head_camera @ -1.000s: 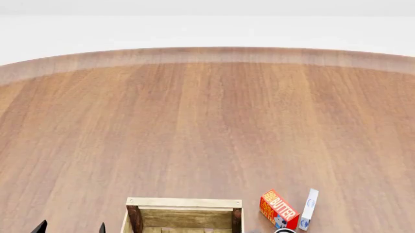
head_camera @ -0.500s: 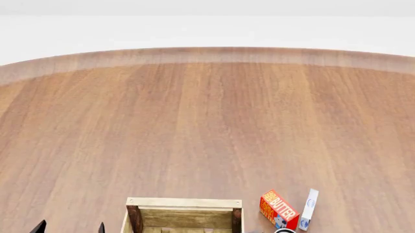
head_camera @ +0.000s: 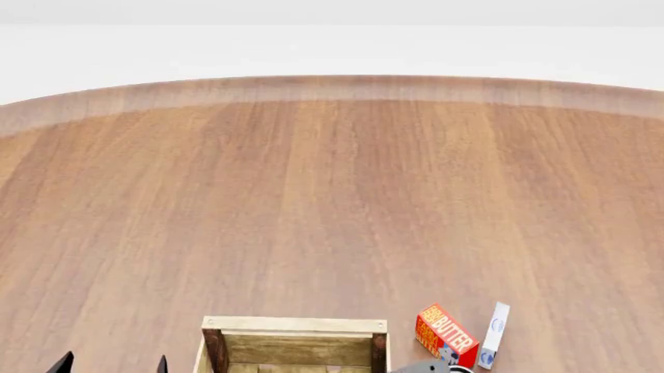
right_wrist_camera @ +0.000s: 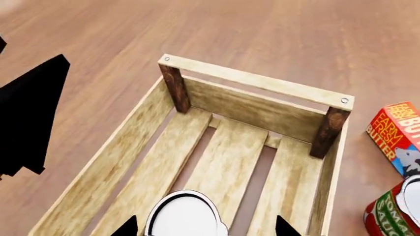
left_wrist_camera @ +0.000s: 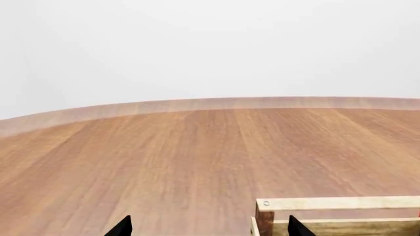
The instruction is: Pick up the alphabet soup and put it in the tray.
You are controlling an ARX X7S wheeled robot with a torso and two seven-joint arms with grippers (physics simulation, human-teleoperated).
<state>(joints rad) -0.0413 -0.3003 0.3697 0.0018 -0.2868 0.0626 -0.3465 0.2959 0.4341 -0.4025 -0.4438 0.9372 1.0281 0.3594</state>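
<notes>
The right gripper [right_wrist_camera: 204, 229] hangs over the tray [right_wrist_camera: 256, 81] with its two dark fingertips [right_wrist_camera: 126, 228] spread wide, wider than the can below them, and neither tip touches it. That can, the alphabet soup [right_wrist_camera: 186, 216], is seen from straight above in the right wrist view: only its pale silver-grey top with a dark ring shows, and the label is hidden. It sits inside the tray's outline, over the slatted bottom about midway between the left and right plank sides; whether it already rests on the slats cannot be told. Outside the tray, just past its right-hand side, stands a red-and-green can [right_wrist_camera: 387, 216], and next to that lies an orange butter box [right_wrist_camera: 394, 130]. In the head view the butter box [head_camera: 446, 334] lies just right of the tray's far end [head_camera: 294, 325], with a slim white box [head_camera: 494, 334] close beside it. The left gripper [head_camera: 112, 365] shows at the lower edge, left of the tray and apart from it; in its own wrist view the left gripper [left_wrist_camera: 208, 227] has its fingers spread wide with nothing between them, the tray's corner [left_wrist_camera: 338, 203] just beside one tip. The brown wooden table [head_camera: 332, 194] stretches away beyond
</notes>
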